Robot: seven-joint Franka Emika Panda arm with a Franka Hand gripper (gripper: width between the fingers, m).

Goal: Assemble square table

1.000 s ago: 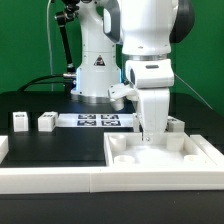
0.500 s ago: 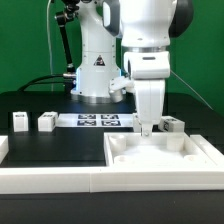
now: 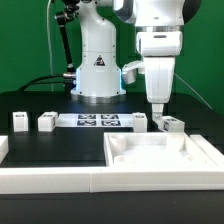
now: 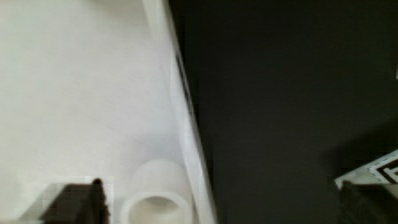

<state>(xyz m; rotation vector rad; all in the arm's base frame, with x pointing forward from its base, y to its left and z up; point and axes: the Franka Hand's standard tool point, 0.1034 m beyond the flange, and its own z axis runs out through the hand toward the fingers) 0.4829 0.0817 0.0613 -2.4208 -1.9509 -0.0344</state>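
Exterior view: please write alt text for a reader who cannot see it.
A white robot arm's hand hovers above the far edge of a white square tabletop, near small tagged legs; two more legs stand at the exterior view's left.

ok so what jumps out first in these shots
The big white arm fills the upper middle of the exterior view, its end effector hanging above the far edge of the tabletop. That white tabletop lies in the foreground on the exterior view's right, with two legs just behind it. Two more legs stand far off on the exterior view's left.
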